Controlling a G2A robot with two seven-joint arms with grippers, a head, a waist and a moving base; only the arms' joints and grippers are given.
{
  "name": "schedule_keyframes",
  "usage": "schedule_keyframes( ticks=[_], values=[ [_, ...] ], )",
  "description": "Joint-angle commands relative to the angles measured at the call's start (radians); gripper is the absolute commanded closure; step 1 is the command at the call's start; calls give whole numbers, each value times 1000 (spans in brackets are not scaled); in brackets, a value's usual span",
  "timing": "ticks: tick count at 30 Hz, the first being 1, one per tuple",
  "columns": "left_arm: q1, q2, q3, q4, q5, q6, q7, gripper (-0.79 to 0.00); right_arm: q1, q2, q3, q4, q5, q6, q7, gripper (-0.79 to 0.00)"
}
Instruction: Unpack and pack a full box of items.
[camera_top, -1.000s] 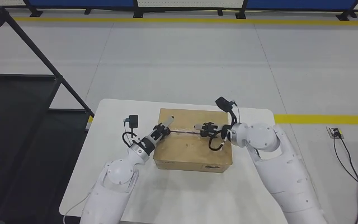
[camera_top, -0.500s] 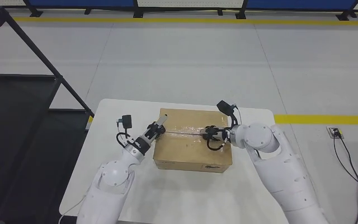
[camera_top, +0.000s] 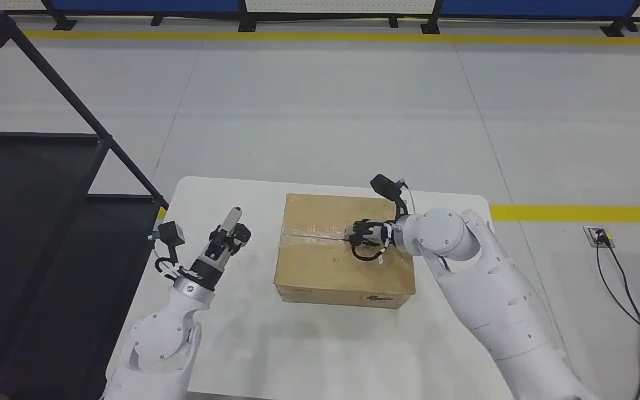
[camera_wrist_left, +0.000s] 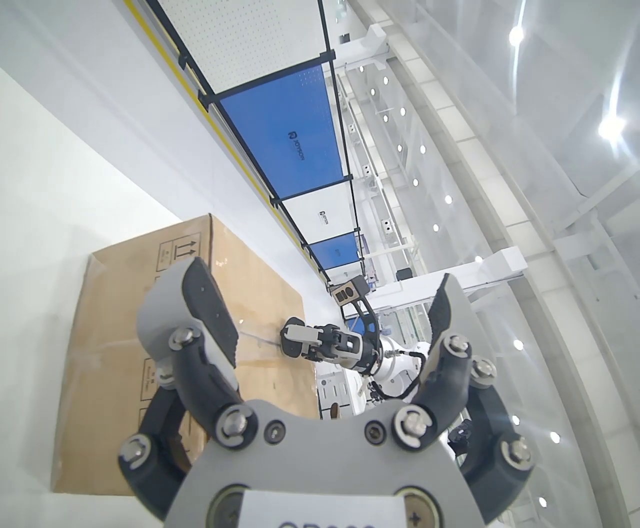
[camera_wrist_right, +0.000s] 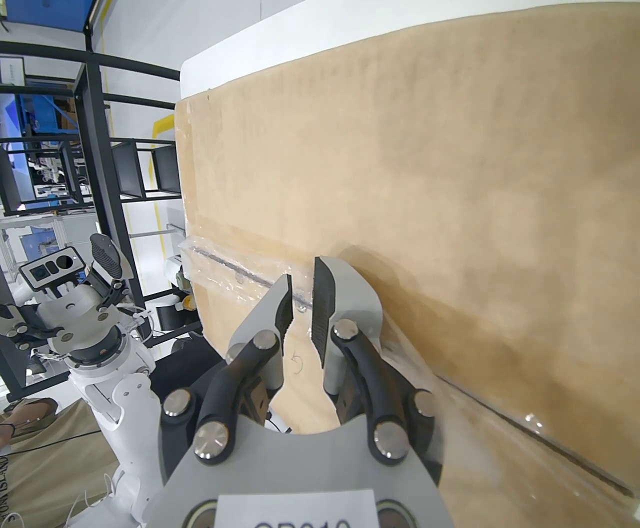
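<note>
1. Right gripper (camera_wrist_right: 301, 287): fingers all but pressed together with a sliver of gap, nothing visibly pinched. The tips sit on top of the box (camera_top: 340, 265), right on the tape seam (camera_wrist_right: 235, 272).
2. Tape seam: clear tape along the middle of the lid, where the two flaps meet. It looks wrinkled and lifted toward the end nearer the left arm. Flaps are shut, so the contents are hidden.
3. Box: closed, in the middle of the table (camera_top: 250, 330), long side toward the robot.
4. Left gripper (camera_wrist_left: 320, 280): fingers spread wide, holding nothing. It is above the table beside the box's end, not touching it.
5. My read: the step in hand is breaking the tape so the flaps can open. Unpacking hasn't started.
6. To do it well:
   - Keep the right tips in the groove between the flaps.
   - Use light downward pressure and one straight run along the seam.
   - Brace the box's end with the left gripper if it starts to slide.
   - Pushing too deep risks denting a flap or whatever lies beneath.
</note>
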Motion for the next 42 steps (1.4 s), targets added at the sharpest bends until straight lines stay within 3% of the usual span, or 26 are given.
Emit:
schedule_keyframes(
  ticks=[1, 25, 28, 36, 42],
  values=[
    [14, 3, -14, -7, -7, -4, -1, -785, 20, -8, -23, 23, 10, -3, -2, -179],
    [8, 18, -42, 45, -56, -9, -16, -785, 161, -106, -216, 202, 115, -102, -36, -169],
    [3, 19, -38, 49, -56, -7, -18, -785, 162, -102, -204, 212, 114, -119, -20, -160],
    [-19, 21, -12, 58, -48, 4, -21, -785, 89, -54, -104, 134, 75, -130, 6, -3],
    [-37, 21, 11, 66, -39, 13, -24, -785, -2, -13, -18, 31, 29, -102, 29, 0]
  ],
)
